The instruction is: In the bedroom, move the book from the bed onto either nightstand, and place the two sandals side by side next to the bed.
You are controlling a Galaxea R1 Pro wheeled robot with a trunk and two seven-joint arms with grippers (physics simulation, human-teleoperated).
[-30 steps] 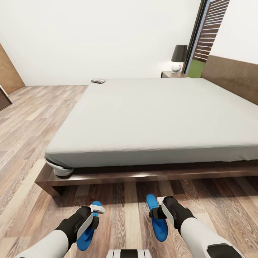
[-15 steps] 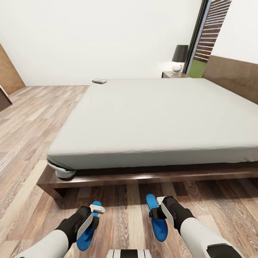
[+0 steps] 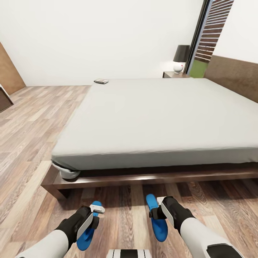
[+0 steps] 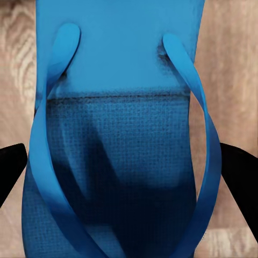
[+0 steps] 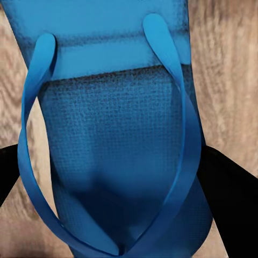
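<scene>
Two bright blue sandals hang just above the wood floor in front of the bed's near side. My left gripper (image 3: pixel 94 214) is shut on the left sandal (image 3: pixel 85 237); up close, its black fingers (image 4: pixel 242 174) flank the sole (image 4: pixel 123 161). My right gripper (image 3: pixel 154 212) is shut on the right sandal (image 3: pixel 159 226), whose straps and sole (image 5: pixel 118 134) sit between dark fingers (image 5: pixel 228 188). The book (image 3: pixel 101 81) lies on the bed's (image 3: pixel 154 114) far left corner. A nightstand (image 3: pixel 172 75) stands beyond the bed's far side.
A dark-shaded lamp (image 3: pixel 180 57) sits on the nightstand beside a tall window (image 3: pixel 211 32). The brown headboard (image 3: pixel 233 77) runs along the right. A wooden door (image 3: pixel 9 71) is at the left wall. Open plank floor (image 3: pixel 32 118) lies left of the bed.
The whole view has shifted a little, so the bed sits slightly further right in the picture. Both arms and their sandals hold the same place in view.
</scene>
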